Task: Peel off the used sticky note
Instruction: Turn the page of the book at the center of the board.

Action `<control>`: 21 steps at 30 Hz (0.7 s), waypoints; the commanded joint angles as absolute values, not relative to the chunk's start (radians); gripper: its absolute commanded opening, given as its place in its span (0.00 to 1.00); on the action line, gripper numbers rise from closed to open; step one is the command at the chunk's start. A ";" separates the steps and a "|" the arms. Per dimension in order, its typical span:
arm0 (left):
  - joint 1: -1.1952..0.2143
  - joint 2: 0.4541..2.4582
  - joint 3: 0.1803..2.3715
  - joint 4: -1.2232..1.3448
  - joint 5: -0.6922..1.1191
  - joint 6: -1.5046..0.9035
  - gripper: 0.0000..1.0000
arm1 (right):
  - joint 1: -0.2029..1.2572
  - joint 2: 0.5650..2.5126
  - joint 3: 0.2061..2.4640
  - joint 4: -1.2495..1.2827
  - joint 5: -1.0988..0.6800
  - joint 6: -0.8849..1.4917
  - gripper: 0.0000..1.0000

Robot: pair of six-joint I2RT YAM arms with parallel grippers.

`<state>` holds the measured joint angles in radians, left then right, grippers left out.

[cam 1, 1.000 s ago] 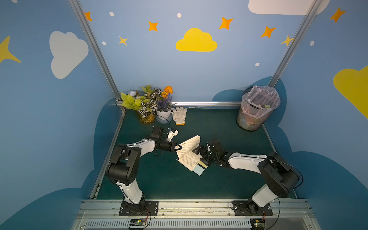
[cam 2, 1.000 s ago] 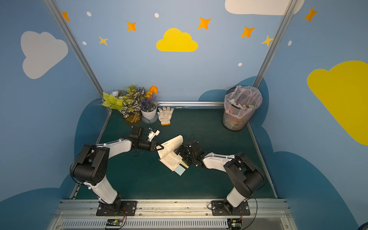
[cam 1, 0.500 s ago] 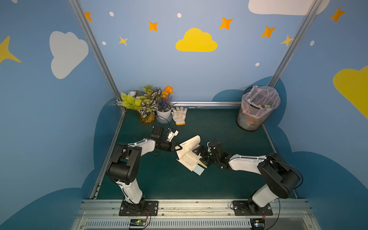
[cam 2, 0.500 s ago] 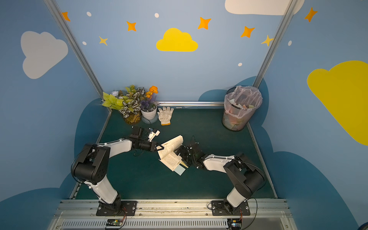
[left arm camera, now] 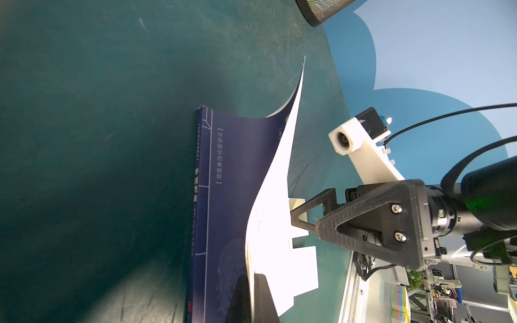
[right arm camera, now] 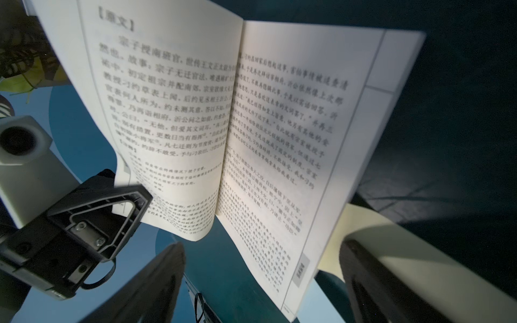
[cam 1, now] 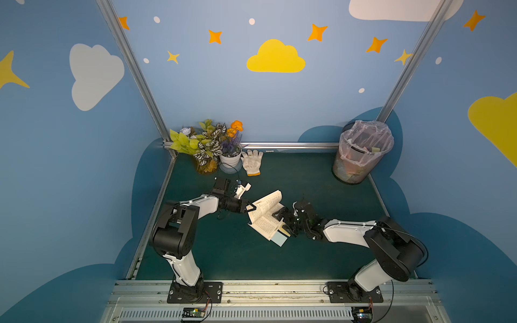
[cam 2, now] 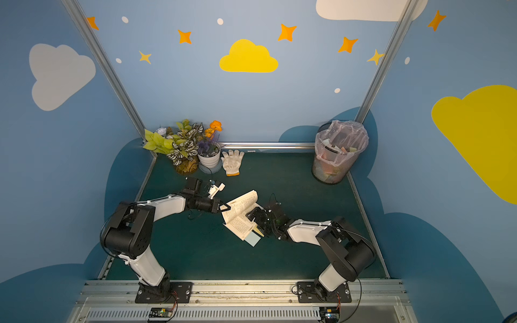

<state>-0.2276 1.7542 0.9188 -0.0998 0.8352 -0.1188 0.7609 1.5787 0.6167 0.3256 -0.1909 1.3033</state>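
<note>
An open book [cam 1: 264,216] [cam 2: 239,216] lies mid-table. My left gripper [cam 1: 251,208] [cam 2: 226,207] [left arm camera: 253,282] is shut on the book's left-hand pages [left arm camera: 275,179] and holds them lifted together with the dark blue cover [left arm camera: 235,167]. A cream sticky note [cam 1: 286,231] [cam 2: 259,232] [right arm camera: 361,223] [left arm camera: 298,202] and a light blue one [cam 1: 279,239] [cam 2: 251,239] stick out from under the book's right edge. My right gripper [cam 1: 283,222] [cam 2: 256,222] [right arm camera: 263,246] is open at that edge. One of its fingers [right arm camera: 372,279] is beside the cream note, and nothing is held.
A lined waste bin [cam 1: 361,152] stands at the back right. Potted plants [cam 1: 212,148] and a white glove [cam 1: 252,162] sit at the back left. Blue walls and metal rails close in the green mat [cam 1: 223,251].
My right gripper has shifted slightly along the book's right edge toward the sticky notes. The left gripper still holds the pages in the same place.
</note>
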 commanded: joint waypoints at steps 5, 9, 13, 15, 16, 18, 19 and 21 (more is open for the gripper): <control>-0.230 1.778 0.932 -0.161 0.830 -0.100 0.03 | 0.767 1.600 0.645 0.302 -0.189 1.300 0.91; -0.230 1.780 0.932 -0.161 0.833 -0.100 0.03 | 0.765 1.609 0.666 0.292 -0.194 1.292 0.91; -0.230 1.781 0.932 -0.162 0.835 -0.099 0.03 | 0.765 1.621 0.679 0.296 -0.197 1.294 0.91; -0.230 1.782 0.932 -0.162 0.836 -0.099 0.03 | 0.765 1.628 0.696 0.301 -0.198 1.297 0.91; -0.230 1.783 0.932 -0.162 0.836 -0.098 0.03 | 0.763 1.630 0.696 0.304 -0.198 1.298 0.91; -0.230 1.785 0.932 -0.161 0.838 -0.098 0.03 | 0.763 1.634 0.698 0.316 -0.200 1.302 0.92; -0.230 1.788 0.933 -0.161 0.840 -0.099 0.03 | 0.763 1.636 0.698 0.325 -0.200 1.304 0.92; -0.230 1.791 0.933 -0.162 0.842 -0.101 0.03 | 0.762 1.640 0.697 0.346 -0.202 1.310 0.92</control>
<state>-0.2276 1.7649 0.9237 -0.1150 0.8425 -0.1158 0.7609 1.6215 0.6754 0.3180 -0.1955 1.3041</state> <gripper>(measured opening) 0.043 0.918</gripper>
